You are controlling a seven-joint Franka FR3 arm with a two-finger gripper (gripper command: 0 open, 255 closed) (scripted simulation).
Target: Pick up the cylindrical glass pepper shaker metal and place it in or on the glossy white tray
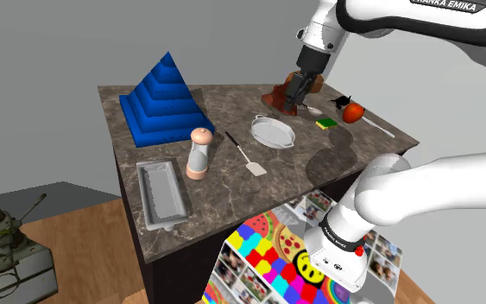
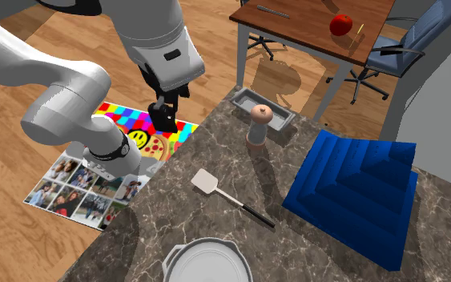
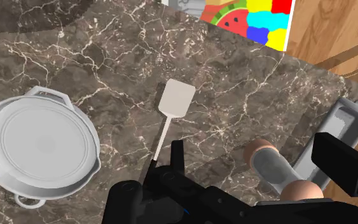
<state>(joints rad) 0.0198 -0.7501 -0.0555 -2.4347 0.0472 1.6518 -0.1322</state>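
While jaws hang open, pepper shaker (image 1: 198,155) stands well below, untouched.

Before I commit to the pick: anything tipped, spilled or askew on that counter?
Nothing stands out. The tan-capped, clear cylindrical pepper shaker stands upright beside the light grey rectangular tray, which lies flat and empty on the dark marbled counter. Nothing spilled.

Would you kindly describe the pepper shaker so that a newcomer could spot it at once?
Find the big blue stepped pyramid on the dark marbled counter. Beside it, between the grey oblong tray and the flat spatula, stands the pepper shaker. It alone is upright and slim: a clear cylinder with pinkish-tan cap and base.
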